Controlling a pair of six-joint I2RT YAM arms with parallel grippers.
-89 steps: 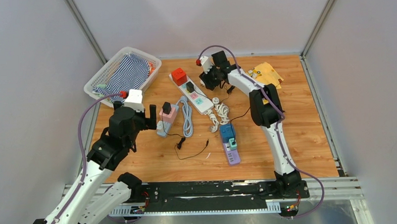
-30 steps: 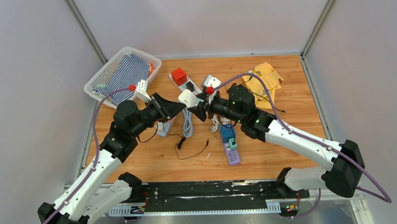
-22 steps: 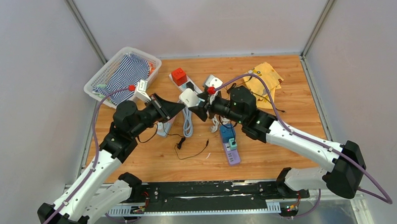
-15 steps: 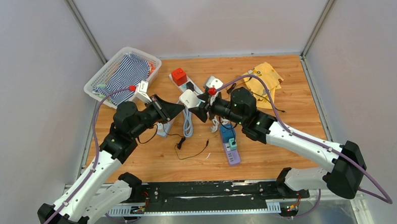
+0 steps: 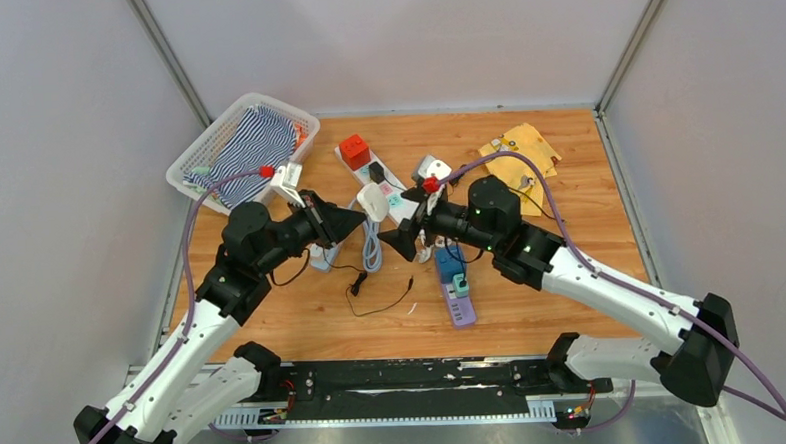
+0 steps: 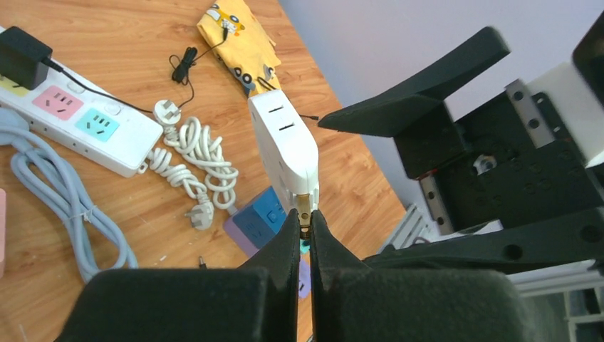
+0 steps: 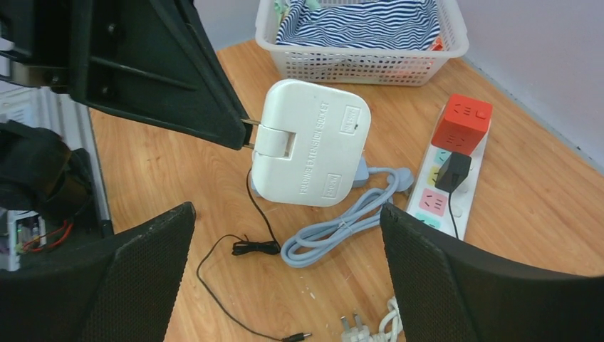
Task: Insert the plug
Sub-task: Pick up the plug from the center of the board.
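The left tool (image 6: 304, 217) is closed tight on the brass prong (image 6: 305, 205) of the white plug adapter (image 7: 313, 142), holding it clear of the worktop (image 7: 541, 206); the adapter body is a flat rounded square with grey printed lettering and a hinged flap at the prong end; its narrow edge carries two slots; it hangs above the grey cable (image 7: 335, 228); the right tool (image 7: 285, 214) stands wide, its fingers apart from the adapter on both sides.

"FOLDING EXTENSION SOCKET" on the white adapter (image 7: 311, 142)
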